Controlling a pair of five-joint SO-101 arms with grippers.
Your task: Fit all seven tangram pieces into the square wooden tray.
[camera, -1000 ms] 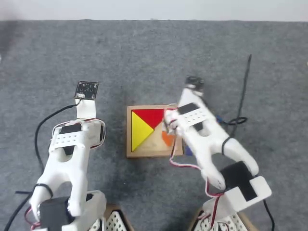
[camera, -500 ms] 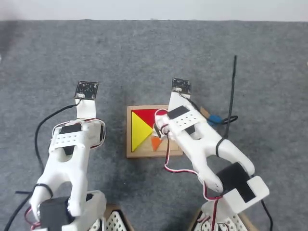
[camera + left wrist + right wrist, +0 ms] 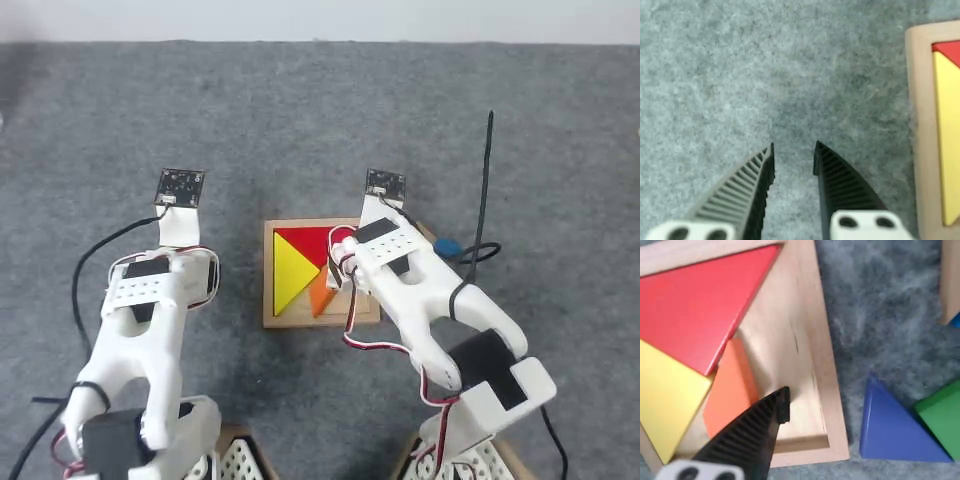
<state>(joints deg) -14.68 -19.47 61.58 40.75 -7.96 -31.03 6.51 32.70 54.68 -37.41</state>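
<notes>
The square wooden tray [image 3: 272, 318] lies between the two arms. It holds a red triangle [image 3: 308, 242], a yellow triangle [image 3: 287, 270] and an orange piece [image 3: 321, 296], which lies against both triangles. In the right wrist view the orange piece [image 3: 729, 392] rests on the tray floor [image 3: 805, 385], and my right gripper [image 3: 776, 407] is just beside it on the bare side. A blue triangle [image 3: 889, 430] and a green piece [image 3: 941, 412] lie on the carpet outside the tray. My left gripper [image 3: 794, 150] hangs open over bare carpet, left of the tray [image 3: 918, 100].
The table is covered in grey carpet. A tan block with a blue piece [image 3: 446, 246] beside it lies right of the tray, near a black cable [image 3: 486, 180]. The left arm [image 3: 150, 300] stands over open carpet.
The right arm swung left over the tray, and the orange piece went with it from the tray's right side to rest against the triangles. The left arm stayed still.
</notes>
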